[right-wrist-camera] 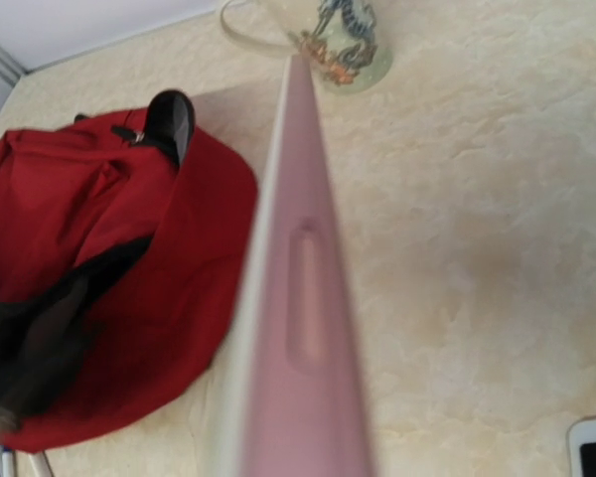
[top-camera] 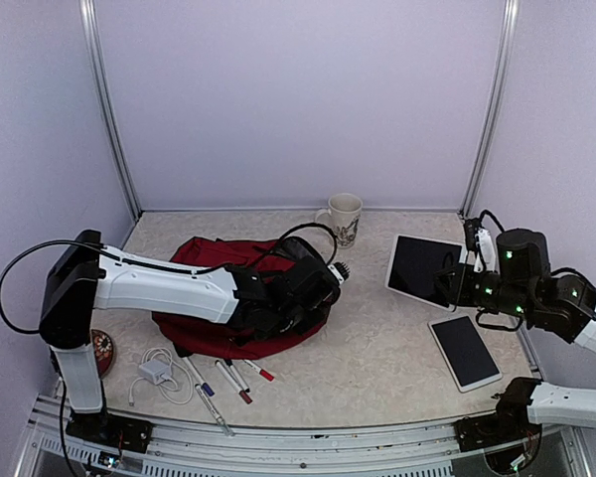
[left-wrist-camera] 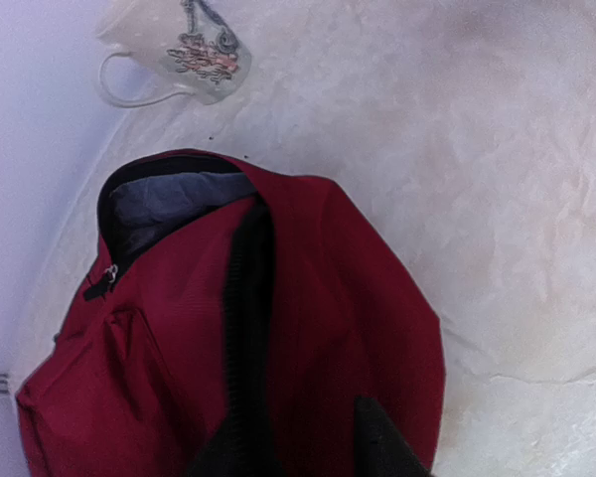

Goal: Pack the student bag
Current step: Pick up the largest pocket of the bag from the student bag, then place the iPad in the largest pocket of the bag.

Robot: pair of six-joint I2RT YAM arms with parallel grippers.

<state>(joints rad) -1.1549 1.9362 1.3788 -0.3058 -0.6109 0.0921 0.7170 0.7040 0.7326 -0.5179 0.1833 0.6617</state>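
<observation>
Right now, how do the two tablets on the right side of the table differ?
The larger tablet is clamped at its edge by the right gripper; the smaller tablet lies free on the table. The larger tablet sits farther back, the smaller tablet nearer the arm bases. Both have dark screens and white borders.

The student bag (top-camera: 204, 338) is dark red with a black zipper band and straps, its open mouth showing grey-blue lining, on a beige, marble-veined table (top-camera: 377, 348). The far mug (top-camera: 344, 219) is cream with a red and dark printed motif, and the far tablet (top-camera: 417, 266) and near tablet (top-camera: 465, 351) on the right have black screens in white frames. At the near left the charger (top-camera: 156, 371) and its cable are white, and the pens (top-camera: 240, 381) have pale bodies with red or blue caps.
</observation>
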